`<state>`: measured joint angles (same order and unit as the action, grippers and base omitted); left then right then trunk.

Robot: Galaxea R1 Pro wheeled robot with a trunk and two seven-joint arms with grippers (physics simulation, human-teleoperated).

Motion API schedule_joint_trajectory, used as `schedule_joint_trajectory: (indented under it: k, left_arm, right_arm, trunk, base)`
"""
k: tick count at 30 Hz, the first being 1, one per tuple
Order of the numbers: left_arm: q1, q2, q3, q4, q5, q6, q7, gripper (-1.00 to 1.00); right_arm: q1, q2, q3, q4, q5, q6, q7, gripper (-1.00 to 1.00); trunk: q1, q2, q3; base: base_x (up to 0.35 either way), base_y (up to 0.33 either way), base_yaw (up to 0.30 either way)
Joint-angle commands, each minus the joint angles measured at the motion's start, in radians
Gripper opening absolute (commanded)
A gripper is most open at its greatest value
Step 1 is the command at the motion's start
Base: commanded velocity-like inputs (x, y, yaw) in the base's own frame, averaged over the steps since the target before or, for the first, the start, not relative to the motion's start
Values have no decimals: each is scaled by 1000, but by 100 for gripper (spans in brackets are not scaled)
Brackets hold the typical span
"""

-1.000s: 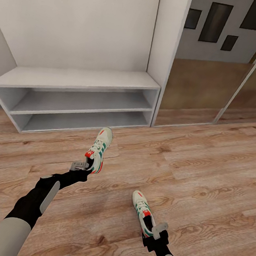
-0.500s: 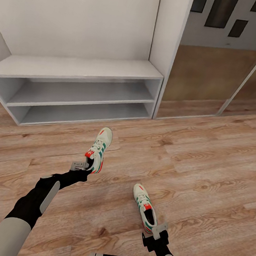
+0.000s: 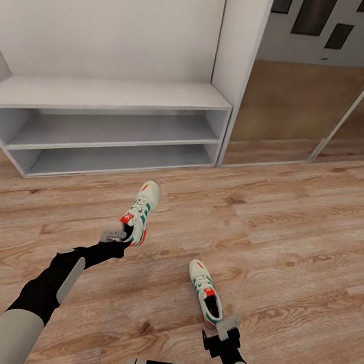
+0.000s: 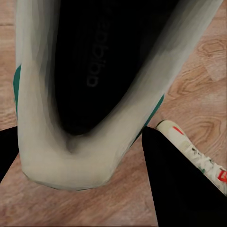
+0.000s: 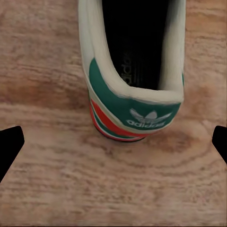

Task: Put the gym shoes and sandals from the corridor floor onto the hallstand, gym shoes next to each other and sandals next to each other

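One gym shoe (image 3: 142, 210), white with green stripes and a red-orange heel, hangs from my left gripper (image 3: 122, 233), which is shut on its heel collar; its toe points at the hallstand (image 3: 113, 95). In the left wrist view the shoe's dark opening (image 4: 90, 71) sits between black fingers (image 4: 182, 189). The second gym shoe (image 3: 205, 292) lies on the corridor floor (image 3: 288, 240). My right gripper (image 3: 219, 323) is open just behind its heel (image 5: 135, 111), fingertips (image 5: 10, 146) spread wide on either side. The sandals are out of view.
The hallstand's low two-tier base stands against the white back panel, a short way beyond the held shoe. A white wall post (image 3: 238, 69) and mirrored sliding doors (image 3: 305, 106) stand to its right. Wood planks stretch away on the right.
The whole picture has shifted slightly, so the hallstand and the floor shoe sit a little higher in view. Both arms keep their places, and the left grip is unchanged.
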<state>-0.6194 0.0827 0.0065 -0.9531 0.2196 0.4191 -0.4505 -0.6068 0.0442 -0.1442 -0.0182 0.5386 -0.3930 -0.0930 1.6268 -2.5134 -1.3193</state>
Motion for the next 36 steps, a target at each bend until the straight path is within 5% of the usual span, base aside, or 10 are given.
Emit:
schedule_joint_trajectory:
  k: [1, 6, 18, 27, 36]
  left_arm:
    - [0, 0, 1, -1, 11, 8, -2, -100]
    - [0, 0, 1, -1, 11, 8, -2, -100]
    - [0, 0, 1, -1, 11, 8, -2, -100]
    - [0, 0, 1, -1, 11, 8, -2, -100]
    - [0, 0, 1, -1, 10, 7, -2, -100]
  right_arm:
    - [-1, 0, -8, 1, 1, -3, -5, 100]
    - [-1, 0, -8, 1, -26, -3, -5, 100]
    - [-1, 0, -6, 1, -43, -3, -5, 100]
    - [-1, 1, -6, 1, -43, -3, -5, 100]
    - [-1, 1, -6, 1, -43, -3, -5, 100]
  trunk:
    - [0, -1, -6]
    - [2, -2, -30]
    - [2, -2, -34]
    - [6, -4, -77]
    - [6, -4, -77]
  base:
    - [0, 0, -131]
    - [0, 0, -151]
    - [0, 0, -42]
    - [0, 0, -76]
    - [0, 0, -2]
